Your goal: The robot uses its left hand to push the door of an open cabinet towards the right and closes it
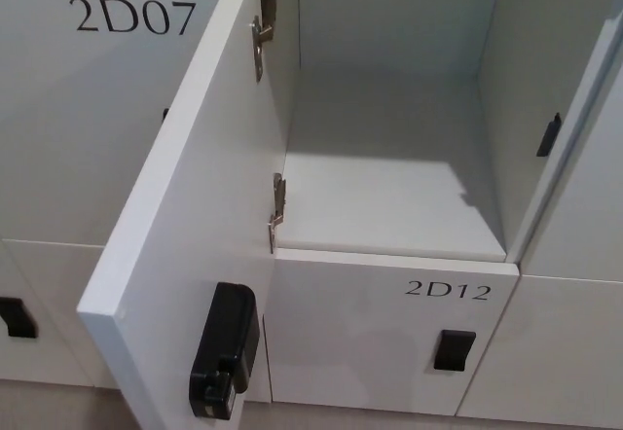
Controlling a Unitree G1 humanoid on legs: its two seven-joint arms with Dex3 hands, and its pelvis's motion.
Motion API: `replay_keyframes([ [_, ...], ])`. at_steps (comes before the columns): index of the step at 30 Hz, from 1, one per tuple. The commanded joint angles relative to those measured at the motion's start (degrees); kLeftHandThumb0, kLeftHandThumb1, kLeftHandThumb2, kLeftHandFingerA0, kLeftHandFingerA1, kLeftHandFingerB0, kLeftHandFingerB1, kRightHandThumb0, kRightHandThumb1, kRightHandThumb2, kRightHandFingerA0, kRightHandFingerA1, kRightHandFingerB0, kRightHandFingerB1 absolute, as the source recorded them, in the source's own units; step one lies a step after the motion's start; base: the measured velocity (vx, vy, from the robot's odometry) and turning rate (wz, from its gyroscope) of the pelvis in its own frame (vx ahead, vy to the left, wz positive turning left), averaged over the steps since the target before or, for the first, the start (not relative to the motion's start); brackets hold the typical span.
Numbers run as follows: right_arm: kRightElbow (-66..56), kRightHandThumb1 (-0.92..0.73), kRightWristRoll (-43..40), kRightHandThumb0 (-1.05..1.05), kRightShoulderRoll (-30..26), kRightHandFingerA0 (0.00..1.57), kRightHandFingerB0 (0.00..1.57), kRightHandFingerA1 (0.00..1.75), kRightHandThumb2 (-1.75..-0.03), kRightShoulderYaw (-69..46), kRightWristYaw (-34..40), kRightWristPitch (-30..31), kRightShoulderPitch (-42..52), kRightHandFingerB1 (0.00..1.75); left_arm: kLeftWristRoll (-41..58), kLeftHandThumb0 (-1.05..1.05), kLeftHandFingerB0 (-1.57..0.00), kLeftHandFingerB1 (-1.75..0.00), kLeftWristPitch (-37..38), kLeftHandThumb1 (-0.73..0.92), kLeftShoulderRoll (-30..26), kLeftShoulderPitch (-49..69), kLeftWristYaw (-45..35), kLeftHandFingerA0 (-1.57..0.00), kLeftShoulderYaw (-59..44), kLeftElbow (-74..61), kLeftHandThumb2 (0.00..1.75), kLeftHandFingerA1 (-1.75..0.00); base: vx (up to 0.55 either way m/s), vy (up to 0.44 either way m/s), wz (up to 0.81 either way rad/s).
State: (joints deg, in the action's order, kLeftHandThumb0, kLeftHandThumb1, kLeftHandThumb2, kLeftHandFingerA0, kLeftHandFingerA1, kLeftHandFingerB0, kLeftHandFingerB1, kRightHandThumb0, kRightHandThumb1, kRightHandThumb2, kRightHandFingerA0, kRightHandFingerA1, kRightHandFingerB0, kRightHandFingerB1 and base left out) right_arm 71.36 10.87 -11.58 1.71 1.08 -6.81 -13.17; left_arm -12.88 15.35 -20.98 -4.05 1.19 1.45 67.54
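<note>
- The open white cabinet compartment (pixel 389 158) takes the upper middle of the head view; nothing lies inside it, only its pale grey floor, back wall and side walls show.
- The flat white cabinet door (pixel 185 226) stands wide open, hinged on the left edge of the compartment and swung out toward the camera, so its inner face looks to the right.
- The long axis of the door runs from the hinges at the top down to its free edge at the lower left of the picture.
- Two small metal hinges join the door to the cabinet frame: the upper hinge (pixel 263 31) near the top and the lower hinge (pixel 277 211) at the level of the compartment floor.
- A black plastic lock block (pixel 224 352) sits on the inner face of the door, close to its free edge.
- A small black latch piece (pixel 550 135) is on the right side wall of the compartment; it is perhaps the catch for the lock, but it is too small to say.
- Left of the door is a closed white door with the label "2D07" (pixel 136 17).
- Below the compartment is a closed white door with the label "2D12" (pixel 448 290) and a black recessed handle (pixel 454 349).
- Neither hand of the robot shows in the picture, so I cannot tell whether the fingers are apart or together.
</note>
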Motion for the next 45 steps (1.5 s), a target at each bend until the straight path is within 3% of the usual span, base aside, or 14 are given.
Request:
replay_keyframes([
  [1, 2.23, -0.69, 0.77, -0.48, -1.33, 0.38, 0.29, 0.55, -1.03, 0.22, 1.78, -3.31, -0.7, 0.5, -0.53, -0.68, -0.26, -0.3, 5.84, 0.92, -1.61, -0.79, 1.19, -0.36, 0.31, 2.41, 0.7, -0.36, 0.0, 0.0, 0.0],
  [7, 2.91, -0.71, 0.49, -0.53, -1.05, 0.34, 0.23, 0.53, -1.01, 0.02, 2.81, -3.21, -0.92, 0.46, -0.1, -0.68, -0.25, -0.3, 6.81, 0.92, -1.57, -0.94, 1.38, -0.35, 0.04, 3.51, 0.71, -0.35, 0.0, 0.0, 0.0],
  [13, 3.1, -0.88, -1.56, -0.57, -0.58, 0.35, 0.28, 0.37, -0.66, -2.65, 2.88, -6.0, -0.18, 0.32, 0.84, -0.7, -0.23, -0.3, 7.63, 0.92, -1.46, -0.63, 0.45, -0.35, -0.78, 3.66, 0.72, -0.36, 0.0, 0.0, 0.0],
  [14, 3.21, -0.88, -1.32, -0.55, -0.52, 0.31, 0.25, 0.35, -0.66, -2.71, 2.99, -5.63, -0.23, 0.31, 1.47, -0.72, -0.2, -0.43, 8.49, 0.79, -1.35, -0.28, -0.01, -0.29, -1.38, 3.67, 1.03, -0.48, 0.0, 0.0, 0.0],
  [18, 3.44, -0.89, -0.13, -0.56, -0.85, 0.3, 0.24, 0.35, -0.66, -2.01, 3.13, -4.61, 0.25, 0.3, 3.22, -0.72, -0.2, -0.3, 10.7, 0.92, -0.61, 1.0, -1.47, -0.33, -3.33, 3.67, 0.73, -0.34, 0.0, 0.0, 0.0],
  [19, 3.42, -0.89, -0.08, -0.56, -0.84, 0.31, 0.24, 0.35, -0.66, -1.95, 3.05, -4.52, 0.2, 0.3, 3.38, -0.74, -0.14, -0.42, 10.94, 0.78, -0.56, 1.02, -1.51, -0.23, -3.64, 3.48, 1.03, -0.46, 0.0, 0.0, 0.0],
  [21, 3.39, -0.89, -0.02, -0.56, -0.83, 0.31, 0.24, 0.35, -0.66, -1.87, 2.96, -4.41, 0.15, 0.3, 3.55, -0.74, -0.14, -0.42, 11.27, 0.78, -0.49, 1.05, -1.59, -0.23, -4.09, 3.25, 1.03, -0.46, 0.0, 0.0, 0.0],
  [22, 3.53, -0.87, -0.33, -0.55, -0.83, 0.34, 0.26, 0.35, -0.66, -2.19, 2.62, -4.53, 0.06, 0.31, 3.93, -0.69, -0.35, -0.32, 14.85, 0.92, 0.11, 0.06, 0.94, -0.38, -4.93, 1.31, 0.68, -0.35, 0.0, 0.0, 0.0],
  [29, 3.6, -0.87, -0.08, -0.53, -1.0, 0.34, 0.28, 0.37, -0.66, -2.07, 2.97, -3.86, -1.52, 0.32, 3.1, -0.71, -0.21, -0.29, 17.15, 0.91, -1.06, -7.0, -1.58, -0.23, -4.04, -8.22, 0.71, -0.31, 0.0, 0.0, 0.0],
  [31, 3.57, -0.87, 0.1, -0.55, -1.13, 0.36, 0.29, 0.37, -0.66, -1.94, 3.28, -3.76, -1.8, 0.32, 2.02, -0.69, -0.19, -0.31, 16.83, 0.92, -1.02, -8.63, -1.29, -0.22, -3.11, -10.9, 0.74, -0.33, 0.0, 0.0, 0.0],
  [32, 3.56, -0.87, 0.43, -0.56, -1.25, 0.36, 0.29, 0.37, -0.66, -1.65, 3.44, -3.69, -2.05, 0.32, 1.87, -0.32, 0.0, -0.46, 16.05, 0.63, -0.71, -9.98, -1.96, 0.0, -2.54, -13.45, 1.16, -0.48, 0.0, 0.0, 0.0],
  [38, 3.61, -0.88, 0.42, -0.55, -1.19, 0.35, 0.28, 0.37, -0.66, -1.49, 2.89, -3.67, -2.65, 0.32, 0.5, -0.33, 0.0, -0.46, 8.41, 0.61, 0.96, -15.32, -3.8, -0.01, 0.61, -24.95, 1.15, -0.48, 0.0, 0.0, 0.0],
  [39, 3.6, -0.88, 0.53, -0.56, -1.21, 0.33, 0.27, 0.36, -0.66, -1.34, 2.89, -3.39, -2.74, 0.32, 0.01, -0.67, -0.17, -0.3, 7.86, 0.92, 1.42, -16.44, -3.69, -0.21, 1.35, -25.98, 0.73, -0.35, 0.0, 0.0, 0.0],
  [45, 3.65, -0.87, 0.42, -0.55, -1.23, 0.34, 0.29, 0.37, -0.66, -1.13, 2.79, -2.99, -3.88, 0.32, -4.73, -0.73, -0.19, -0.29, 4.22, 0.92, 2.95, -23.14, -2.4, -0.25, 6.44, -28.89, 0.73, -0.34, 0.0, 0.0, 0.0],
])
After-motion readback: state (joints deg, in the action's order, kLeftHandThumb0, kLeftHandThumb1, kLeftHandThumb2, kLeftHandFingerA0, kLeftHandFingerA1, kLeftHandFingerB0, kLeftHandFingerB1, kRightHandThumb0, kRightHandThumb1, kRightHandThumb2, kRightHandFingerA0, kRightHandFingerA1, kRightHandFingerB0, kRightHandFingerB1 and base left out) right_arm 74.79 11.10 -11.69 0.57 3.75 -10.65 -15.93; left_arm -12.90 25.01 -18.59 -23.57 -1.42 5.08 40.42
